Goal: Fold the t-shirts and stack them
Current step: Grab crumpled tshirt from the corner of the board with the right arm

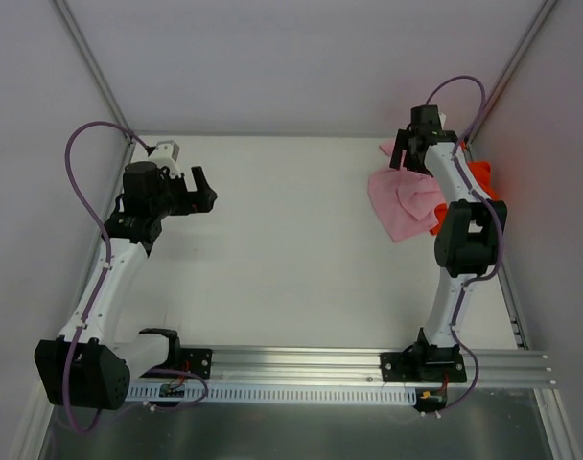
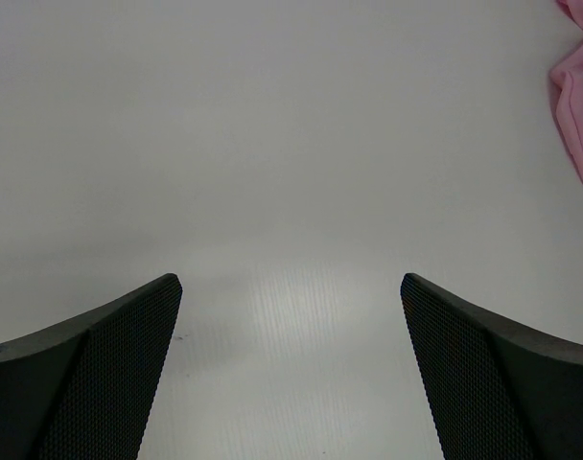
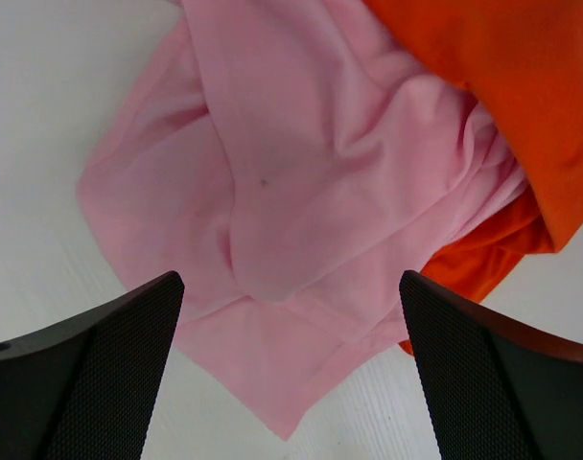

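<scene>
Hands both spread wide, empty: right hand (image 3: 291, 369) over pink t-shirt (image 3: 301, 230), left hand (image 2: 291, 374) above bare table (image 2: 272, 144).

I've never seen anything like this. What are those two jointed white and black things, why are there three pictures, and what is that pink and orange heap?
They are two robot arms bolted to a white table. One picture looks down from above; the other two come from cameras on each wrist, so the dark shapes at the bottom are that arm's own fingers. The left pincer is open over bare table. The right pincer is open above a crumpled pink t-shirt lying partly under an orange t-shirt. Nothing is held yet.
</scene>
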Motion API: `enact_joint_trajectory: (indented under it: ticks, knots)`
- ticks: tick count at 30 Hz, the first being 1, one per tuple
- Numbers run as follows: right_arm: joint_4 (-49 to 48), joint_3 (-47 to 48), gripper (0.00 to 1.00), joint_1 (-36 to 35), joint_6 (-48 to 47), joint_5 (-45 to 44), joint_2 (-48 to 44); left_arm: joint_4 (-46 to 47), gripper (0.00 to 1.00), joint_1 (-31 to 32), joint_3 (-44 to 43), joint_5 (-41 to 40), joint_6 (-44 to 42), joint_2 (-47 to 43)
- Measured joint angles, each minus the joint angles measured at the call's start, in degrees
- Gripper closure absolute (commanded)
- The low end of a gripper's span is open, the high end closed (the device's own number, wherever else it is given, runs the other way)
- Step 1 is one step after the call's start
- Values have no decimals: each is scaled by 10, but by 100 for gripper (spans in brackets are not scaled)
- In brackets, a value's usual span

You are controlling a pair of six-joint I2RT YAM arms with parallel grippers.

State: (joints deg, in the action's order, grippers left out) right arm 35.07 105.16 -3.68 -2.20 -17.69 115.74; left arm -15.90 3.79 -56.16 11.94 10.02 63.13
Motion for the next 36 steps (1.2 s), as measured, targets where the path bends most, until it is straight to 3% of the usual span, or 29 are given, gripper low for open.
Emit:
enact_joint_trajectory:
  ticks: [5,12,25,33,35,36]
  knots:
    - [60,-12,4,4,14,-26,27,3,1,0,0,-2,0,3]
    - [66,-68,7,35,41,-12,21,2,1,0,0,-2,-3,13]
    - [38,2,9,37,62,17,47,3,1,0,1,-4,-4,14]
    - [44,38,18,37,77,16,101,6,1,0,1,-7,-5,19]
    - [48,38,26,37,78,15,107,6,1,0,1,-10,-5,19]
    - [50,38,37,37,79,14,108,6,1,0,1,-13,-5,19]
